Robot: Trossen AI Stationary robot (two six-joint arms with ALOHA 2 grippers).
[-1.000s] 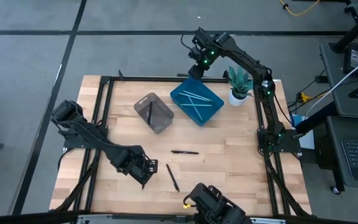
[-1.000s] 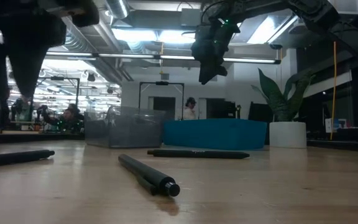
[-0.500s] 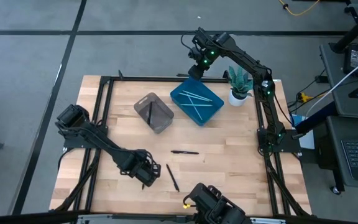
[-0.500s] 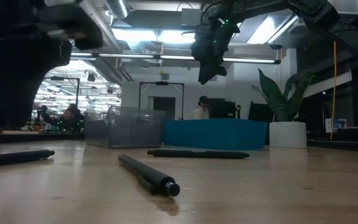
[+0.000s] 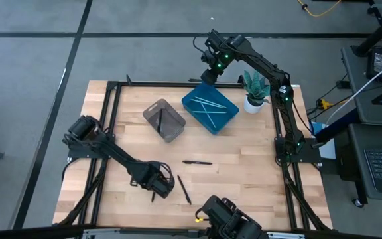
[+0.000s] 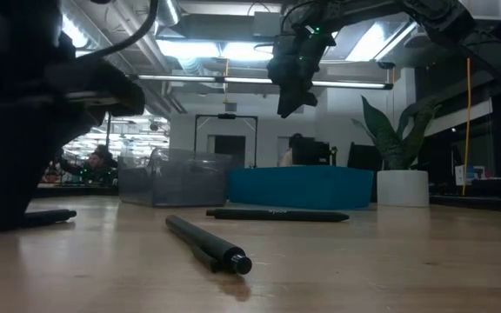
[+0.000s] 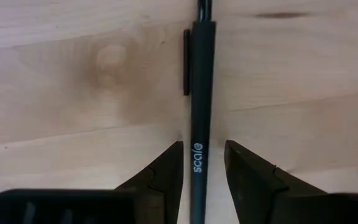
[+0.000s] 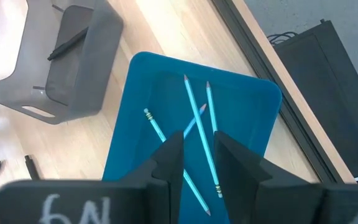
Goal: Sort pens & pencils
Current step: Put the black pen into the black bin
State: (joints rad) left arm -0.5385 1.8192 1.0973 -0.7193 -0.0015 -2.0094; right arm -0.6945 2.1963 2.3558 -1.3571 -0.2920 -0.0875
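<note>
Pen [image 7: 199,99], black and clipped, lies flat on the bare wooden table [image 5: 244,166] near its front edge, its barrel running between the two fingers of the left gripper [image 7: 202,163], which stand open on either side of it without yet pinching. The step in hand appears to be the grasp of this pen: it would go best if the gripper settled until the fingertips [image 7: 166,163] nearly meet the wood, kept the barrel centred so neither finger nudges it sideways, and closed on the plain barrel rather than on the clip; a thin round stick can roll or skid if one finger touches first. In the high view this gripper [image 5: 156,188] sits low at the front left, with two more black pens loose on the table, one [image 5: 184,189] just beside it and one [image 5: 197,162] farther toward the middle, so three black pens remain out. The grey bin [image 5: 164,120] behind them holds one black pen [image 8: 66,46]; the blue tray [image 5: 210,110] next to it holds four light blue pencils [image 8: 199,140], as counted in the right wrist view. The right gripper [image 5: 210,65] hangs in the air over the back edge of the table just behind the blue tray, its fingers slightly apart and holding nothing. One potted plant [image 5: 255,91] stands beside the tray.
</note>
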